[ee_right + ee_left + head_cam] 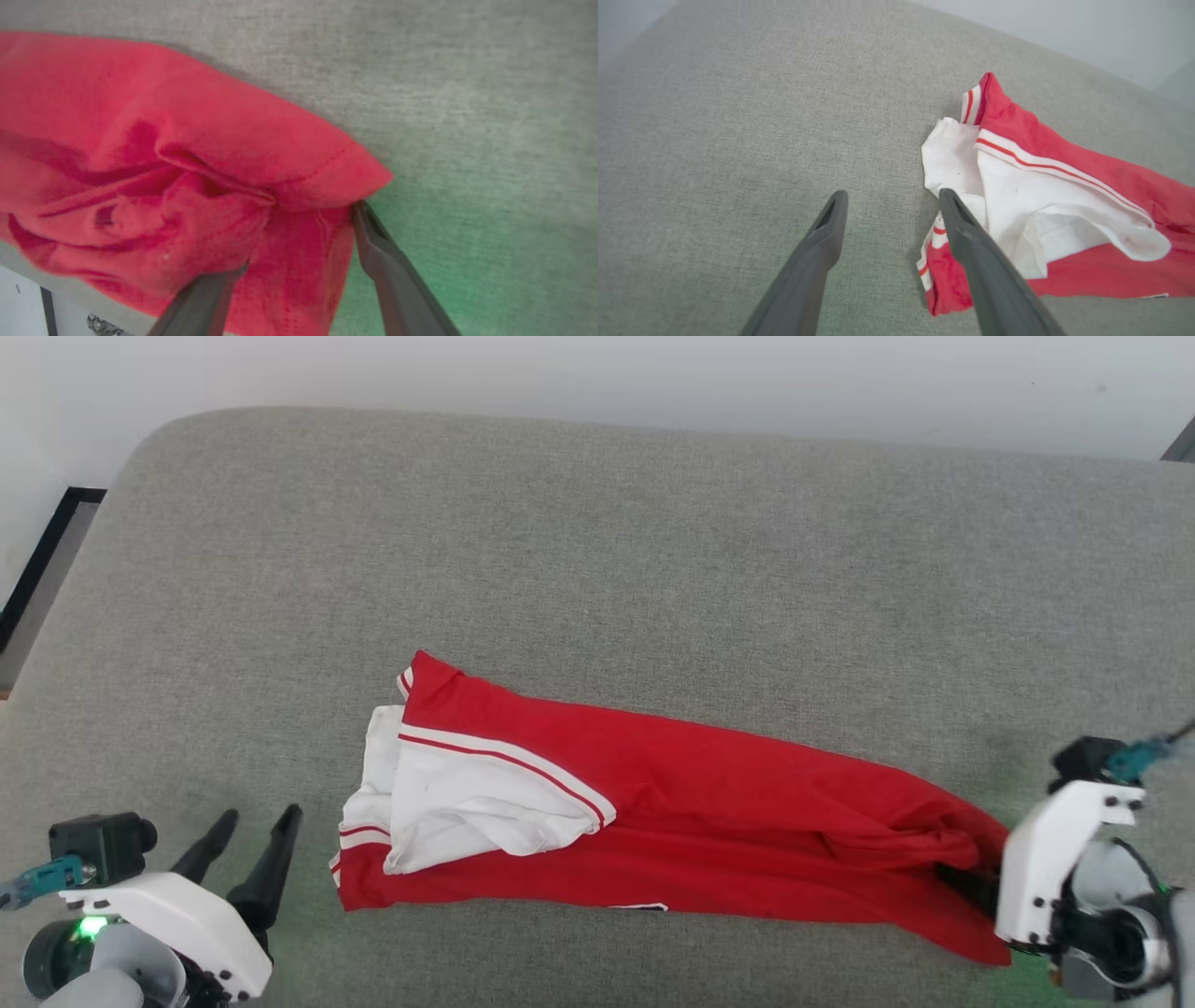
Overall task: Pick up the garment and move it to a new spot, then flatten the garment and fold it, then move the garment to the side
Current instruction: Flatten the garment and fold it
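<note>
Red jersey-style shirt w/ white short sleeves and striped trim (709, 821) is lying on the grey woven-fabric cushion (597, 551). It's stretching as one long narrow band from approx 9 o'clock to 4 o'clock in the head view, sitting low toward 6. It's looking folded lengthwise: the red body is doubling over itself, w/ a white sleeve (485, 793) resting on top at the 9 o'clock end. The print isn't showing, bar a tiny sliver at the lower edge, too small to read.

L gripper (260, 817) is hovering at 8 o'clock w/ fingers spread and nothing between them, near the sleeve end but apart from it. R gripper (301, 238) is sitting at the hem end, approx 4 o'clock. Its fingers are splayed wide w/ the red hem corner (327, 182) lying loosely between and over them, so it's released, not pinching.

My read: relocating and flattening are looking done, and the first lengthwise fold is in. What's remaining is prob. the crosswise fold, since the band is lying at full length. The cloth is also bunching at the hem end and wanting a smooth-out. After that comes shifting the bundle to the side, which isn't started.
</note>
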You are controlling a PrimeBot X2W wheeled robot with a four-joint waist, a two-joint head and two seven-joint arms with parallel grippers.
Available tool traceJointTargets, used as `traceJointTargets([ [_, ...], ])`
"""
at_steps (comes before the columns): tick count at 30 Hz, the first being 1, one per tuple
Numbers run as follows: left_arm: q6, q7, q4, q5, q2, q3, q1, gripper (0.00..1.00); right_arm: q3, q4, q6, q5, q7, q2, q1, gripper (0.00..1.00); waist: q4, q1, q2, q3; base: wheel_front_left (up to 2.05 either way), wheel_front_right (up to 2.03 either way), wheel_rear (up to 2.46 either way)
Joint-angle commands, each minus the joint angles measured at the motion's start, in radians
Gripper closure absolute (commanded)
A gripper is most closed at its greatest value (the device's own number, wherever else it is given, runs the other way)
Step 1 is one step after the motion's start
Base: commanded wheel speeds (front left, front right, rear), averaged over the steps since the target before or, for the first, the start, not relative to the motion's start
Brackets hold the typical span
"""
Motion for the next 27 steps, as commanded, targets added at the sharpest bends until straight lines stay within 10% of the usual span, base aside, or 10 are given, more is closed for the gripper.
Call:
traceJointTargets([
  [1,-0.001,-0.005,0.007,0.024,-0.013,0.027,0.016,0.0,0.083,0.057,0.009,0.041,0.035,0.076,0.025,1.0,0.003,0.0,-0.0001,-0.003,0.0,0.0,0.0],
  [13,-0.058,-0.005,-0.014,0.234,-0.133,0.308,0.159,0.0,0.002,0.019,0.005,0.244,0.032,0.021,-0.047,1.0,0.015,0.0,-0.0001,-0.043,0.0,0.0,0.0],
  [27,-0.145,-0.005,-0.078,0.514,-0.342,0.585,0.309,0.0,-0.195,-0.038,0.005,0.164,0.043,-0.078,-0.037,1.0,-0.01,0.0,-0.0001,-0.084,0.0,0.0,0.0],
])
